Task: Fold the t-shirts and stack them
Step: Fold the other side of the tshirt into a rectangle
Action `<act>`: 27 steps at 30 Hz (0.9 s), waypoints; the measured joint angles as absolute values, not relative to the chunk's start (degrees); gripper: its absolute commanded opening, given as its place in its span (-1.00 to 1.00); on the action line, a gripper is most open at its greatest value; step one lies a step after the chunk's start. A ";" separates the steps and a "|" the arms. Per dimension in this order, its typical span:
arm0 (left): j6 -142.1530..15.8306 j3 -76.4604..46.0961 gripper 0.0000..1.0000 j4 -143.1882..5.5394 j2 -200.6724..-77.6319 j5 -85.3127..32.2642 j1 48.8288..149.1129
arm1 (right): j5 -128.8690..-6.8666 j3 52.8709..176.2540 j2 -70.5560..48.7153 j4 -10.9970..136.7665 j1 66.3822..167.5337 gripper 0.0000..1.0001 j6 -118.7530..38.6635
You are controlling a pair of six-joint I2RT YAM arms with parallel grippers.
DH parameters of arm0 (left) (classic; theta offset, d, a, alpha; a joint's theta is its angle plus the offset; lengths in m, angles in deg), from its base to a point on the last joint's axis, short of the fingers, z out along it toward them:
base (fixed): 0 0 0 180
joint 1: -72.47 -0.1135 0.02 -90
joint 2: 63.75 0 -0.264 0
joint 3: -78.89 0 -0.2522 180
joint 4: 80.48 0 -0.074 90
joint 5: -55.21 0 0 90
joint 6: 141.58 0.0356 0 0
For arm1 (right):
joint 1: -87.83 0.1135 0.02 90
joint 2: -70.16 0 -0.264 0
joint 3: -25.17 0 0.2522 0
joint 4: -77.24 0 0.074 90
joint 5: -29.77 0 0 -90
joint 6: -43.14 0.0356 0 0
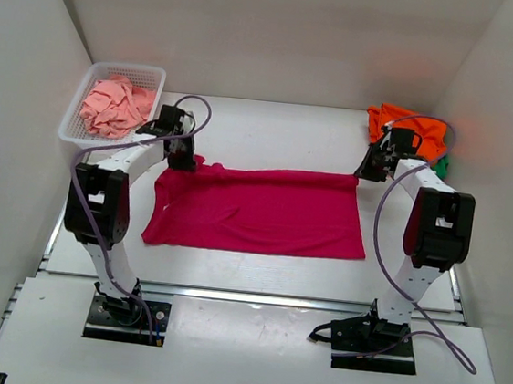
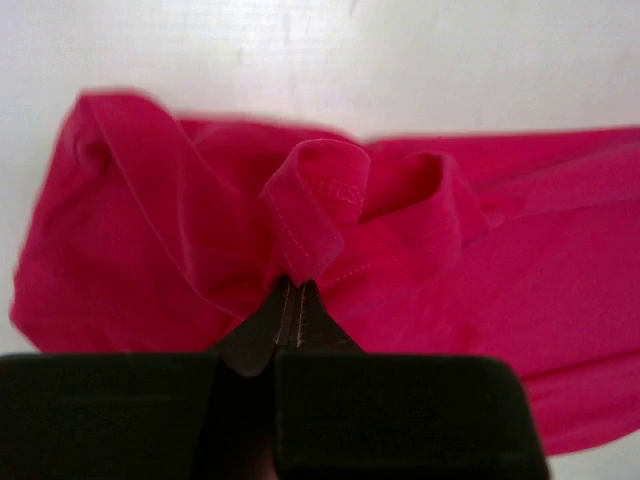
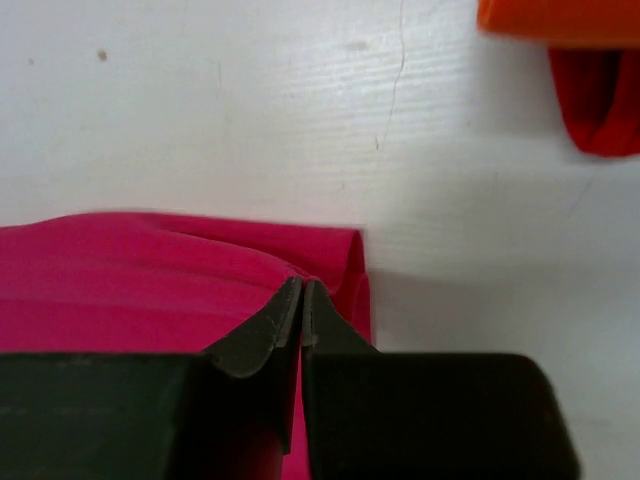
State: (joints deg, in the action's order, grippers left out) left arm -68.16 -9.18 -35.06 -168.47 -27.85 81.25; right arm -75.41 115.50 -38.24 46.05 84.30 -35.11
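At centre of the top view, the magenta-pink t-shirt (image 1: 263, 216) lay spread on the white worktop (image 1: 272, 129), long side running left-right, lower edge fairly straight, upper-left part rumpled. Left tool (image 2: 296, 290) sat at the shirt's upper-left corner, jaws pinched together on a bunched fold of it. The left wrist view showed a stitched hem curling up just above the tips, with cloth gathered in ridges on either side. Right tool (image 3: 302, 290) sat at the upper-right corner, jaws likewise closed with the shirt's edge caught between them. The right wrist view showed the cloth doubled over at that corner, bare worktop beyond it. Could not tell whether the held edge was lifted off the worktop. Upper right of the top view: orange t-shirt (image 1: 410, 124) in a heap, apart from the magenta one, with a bit of green t-shirt (image 1: 444, 161) showing at its lower right. Upper right of the right wrist view: red t-shirt (image 3: 600, 105) just under the orange one. Upper left of the top view: white mesh basket (image 1: 127, 70) held the crumpled salmon-pink t-shirt (image 1: 114, 108), just beside the left arm's wrist.
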 measured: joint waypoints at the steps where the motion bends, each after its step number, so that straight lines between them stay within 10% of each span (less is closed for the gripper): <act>1: -68.14 -11.65 -1.00 -35.10 -167.18 -27.87 81.23 | -75.82 114.48 -37.93 46.05 84.28 -1.00 -35.11; 27: -67.92 -30.23 -1.00 -32.63 -142.73 -28.15 83.28 | -78.51 96.23 -21.89 46.99 83.56 -0.99 -35.09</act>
State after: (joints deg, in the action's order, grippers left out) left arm -67.92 -30.23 -32.63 -142.73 -28.15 83.28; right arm -78.51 96.23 -21.89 46.99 83.56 -35.09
